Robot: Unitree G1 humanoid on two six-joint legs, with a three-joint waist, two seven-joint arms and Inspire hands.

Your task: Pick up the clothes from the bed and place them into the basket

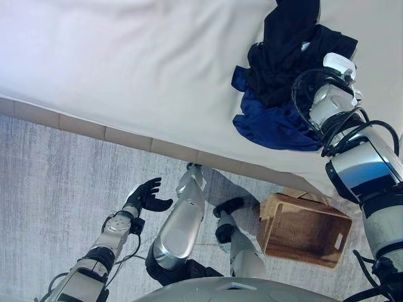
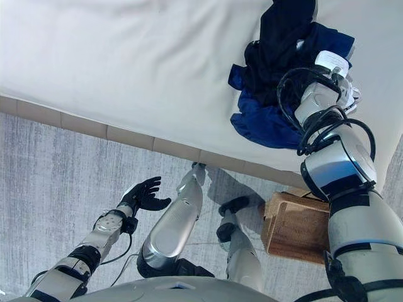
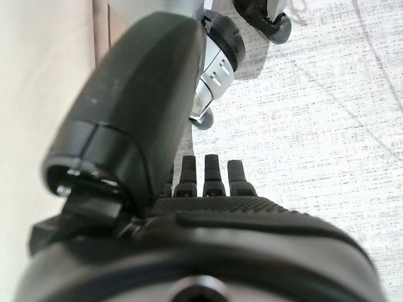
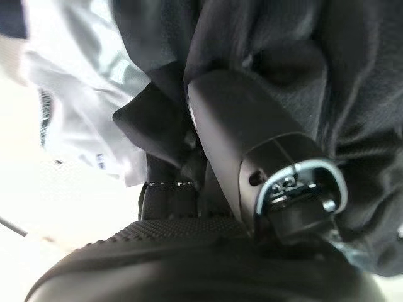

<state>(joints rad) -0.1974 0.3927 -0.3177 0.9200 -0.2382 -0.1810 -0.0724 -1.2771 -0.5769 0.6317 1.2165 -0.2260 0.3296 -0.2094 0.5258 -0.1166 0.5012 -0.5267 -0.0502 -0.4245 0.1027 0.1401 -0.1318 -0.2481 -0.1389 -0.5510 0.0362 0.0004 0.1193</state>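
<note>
- Our left hand hangs over the floor, lower left of frame, fingers relaxed and apart, empty.
- Wicker basket sits lower right.
- Our right hand is buried in the dark clothes on the bed, upper right; we can't tell its grip.

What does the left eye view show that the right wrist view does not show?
The left eye view shows the bed, the blue cloth, the wicker basket on the floor and the left robot hand, open and idle. The right wrist view shows the right robot hand pressed into the cloth, plus a white garment. Both show the black clothes.
</note>
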